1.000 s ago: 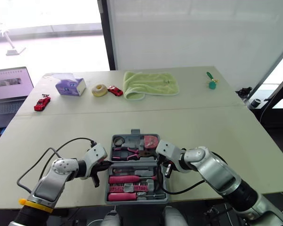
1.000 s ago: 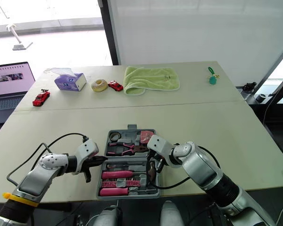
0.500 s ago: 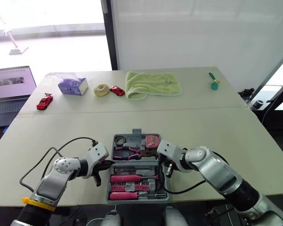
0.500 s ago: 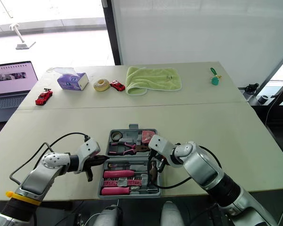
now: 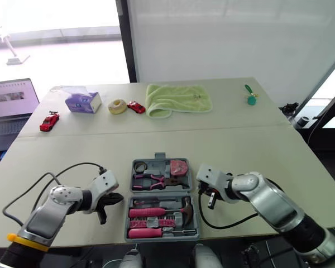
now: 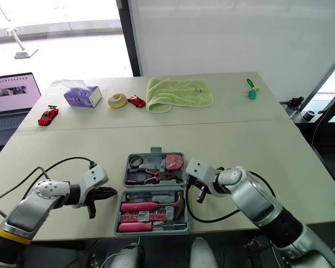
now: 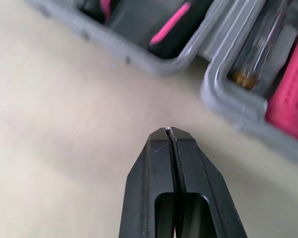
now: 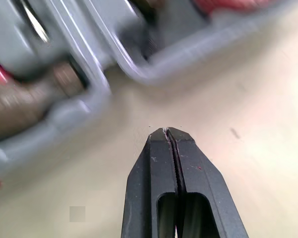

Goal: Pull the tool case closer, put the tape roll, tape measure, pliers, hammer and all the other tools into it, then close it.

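Near edge: left gripper point(image 7: 169, 131) and right gripper point(image 8: 167, 130) both pinched shut, empty, flanking the open tool case point(image 5: 156, 193) — flip a half w/ closed tips and a proud hammer point(image 5: 162, 211) or the pliers point(image 5: 151, 180) beyond, seating hard to judge, could jam it or spill — or the case skids.

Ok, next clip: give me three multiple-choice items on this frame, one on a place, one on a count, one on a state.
1. Where is the tool case?
A) between the left gripper and the right gripper
B) far beyond both arms' reach
C) to the left of both grippers

2. How many red toy cars are on the table?
A) one
B) two
C) four

3. The left gripper is:
A) open
B) shut, holding nothing
C) shut on a tool

Answers:
1 A, one gripper sits at each side of the case.
2 B, both cars stand at the far side.
3 B, its fingers meet over bare tabletop.
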Controlling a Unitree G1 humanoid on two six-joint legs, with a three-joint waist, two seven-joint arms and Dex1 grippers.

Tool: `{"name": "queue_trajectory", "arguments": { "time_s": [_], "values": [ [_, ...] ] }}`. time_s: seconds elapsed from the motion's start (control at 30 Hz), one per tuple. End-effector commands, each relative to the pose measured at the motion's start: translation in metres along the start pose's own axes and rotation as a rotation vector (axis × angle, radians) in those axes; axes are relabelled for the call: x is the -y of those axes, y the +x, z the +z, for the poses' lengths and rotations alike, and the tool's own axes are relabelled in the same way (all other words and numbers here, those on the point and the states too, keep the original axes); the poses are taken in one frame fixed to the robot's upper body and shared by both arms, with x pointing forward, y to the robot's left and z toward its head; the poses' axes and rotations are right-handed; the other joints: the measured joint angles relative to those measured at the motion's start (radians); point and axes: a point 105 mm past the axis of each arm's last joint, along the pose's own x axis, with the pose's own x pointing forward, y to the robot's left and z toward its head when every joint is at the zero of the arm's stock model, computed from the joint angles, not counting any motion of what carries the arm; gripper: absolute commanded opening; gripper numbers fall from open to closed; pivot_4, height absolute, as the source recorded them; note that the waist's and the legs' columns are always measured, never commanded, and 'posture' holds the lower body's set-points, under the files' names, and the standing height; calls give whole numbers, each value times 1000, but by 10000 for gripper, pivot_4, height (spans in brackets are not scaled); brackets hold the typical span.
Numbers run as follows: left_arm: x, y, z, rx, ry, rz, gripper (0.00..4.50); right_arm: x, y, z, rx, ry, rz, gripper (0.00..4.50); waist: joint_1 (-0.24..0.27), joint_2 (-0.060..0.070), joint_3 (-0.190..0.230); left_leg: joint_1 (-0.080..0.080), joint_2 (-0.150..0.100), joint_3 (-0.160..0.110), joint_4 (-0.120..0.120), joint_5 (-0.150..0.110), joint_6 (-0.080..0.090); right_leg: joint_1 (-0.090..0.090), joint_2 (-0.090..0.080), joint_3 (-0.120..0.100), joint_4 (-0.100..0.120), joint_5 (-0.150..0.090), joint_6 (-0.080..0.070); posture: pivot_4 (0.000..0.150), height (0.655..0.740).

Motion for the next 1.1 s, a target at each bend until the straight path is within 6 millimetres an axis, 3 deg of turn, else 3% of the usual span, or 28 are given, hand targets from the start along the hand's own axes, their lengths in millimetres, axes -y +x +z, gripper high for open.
{"name": "queue_trajectory", "arguments": {
  "time_s": [0.03, 0.13, 0.33, 0.5, 0.97, 1.07, 1.1],
  "values": [
    [-14, -23, 20, 81, 31, 67, 0, 14, -20, 8, 62, -15, -72, 348, 1, 0, 0, 0, 0, 0, 0, 0, 0, 0, 0, 0, 0, 0, 0, 1500, 7400],
    [-13, -37, 54, 363, 125, 110, 0, 17, -29, 13, 139, 93, -87, 348, 4, 0, 0, -1, 0, 0, 1, 0, 0, 0, 0, 0, 0, 0, 0, 1500, 7400],
    [31, -36, 57, 553, 37, -154, 0, 10, -30, 9, 175, 197, -67, 348, 2, 0, 0, -1, 0, 0, 1, 0, 0, 0, 0, 0, -1, 0, 0, 1500, 7400],
    [65, -1, 41, 568, 92, -362, 0, 1, -22, 30, 277, 328, -6, 348, 5, 1, -1, 0, 0, 0, 1, 0, 0, 2, 0, 0, -1, -2, -4, 1500, 7400],
    [81, 41, 1, 455, 194, -476, 0, 16, -13, 35, 261, 432, -52, 348, 9, 1, 0, 0, 0, 0, 1, 0, 0, 1, 0, 0, -1, 0, -1, 1500, 7400],
    [83, 51, -24, 366, 212, -475, 0, 38, -14, 37, 286, 542, -130, 8352, 9, 2, -1, 1, 0, 0, 1, 0, 0, 2, 0, 0, -1, 0, -1, 1500, 7400],
    [84, 52, -29, 346, 219, -477, 0, 43, -14, 40, 306, 595, -137, 13022, 9, 4, -2, 2, 0, 0, 1, 0, 0, 3, 0, 0, -1, 0, -1, 1500, 7400]
  ]
}}
